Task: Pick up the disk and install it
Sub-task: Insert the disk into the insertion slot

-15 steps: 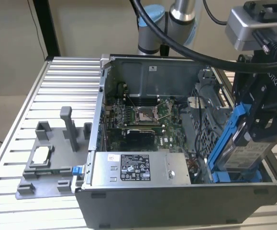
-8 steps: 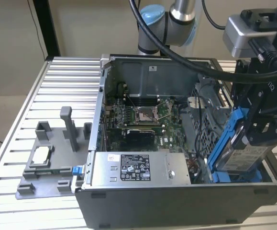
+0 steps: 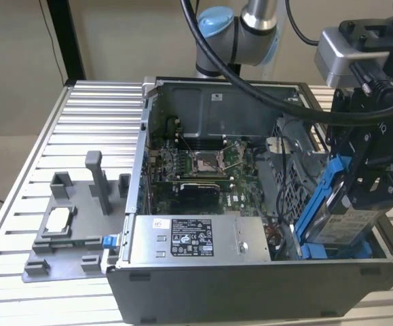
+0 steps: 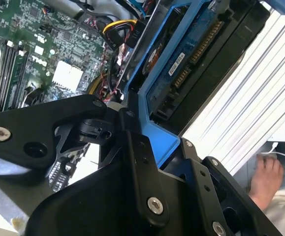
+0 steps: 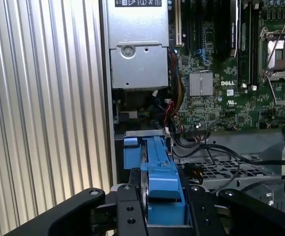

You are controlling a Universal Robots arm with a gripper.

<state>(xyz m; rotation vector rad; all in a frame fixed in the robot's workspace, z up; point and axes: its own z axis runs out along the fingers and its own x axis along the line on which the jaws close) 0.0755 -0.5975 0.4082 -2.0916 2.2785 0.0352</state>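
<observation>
My claw [image 5: 164, 199] pinched tight on the blue carrier frame of the disk [image 3: 337, 224], disk tilted on edge, its lower end inside the open computer case [image 3: 250, 288], at the exterior view's right, near the grey power box [image 3: 196, 238]

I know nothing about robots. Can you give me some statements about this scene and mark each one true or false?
1. The gripper grips the disk by its blue frame. True.
2. A small silver chip lies on the grey tray. True.
3. The disk lies flat on the grey tray. False: it is held tilted at the end of the computer case on the exterior view's right.
4. The computer case is closed. False: it is open, and its circuit board shows.
5. A person's hand appears in the second wrist view. True.
</observation>
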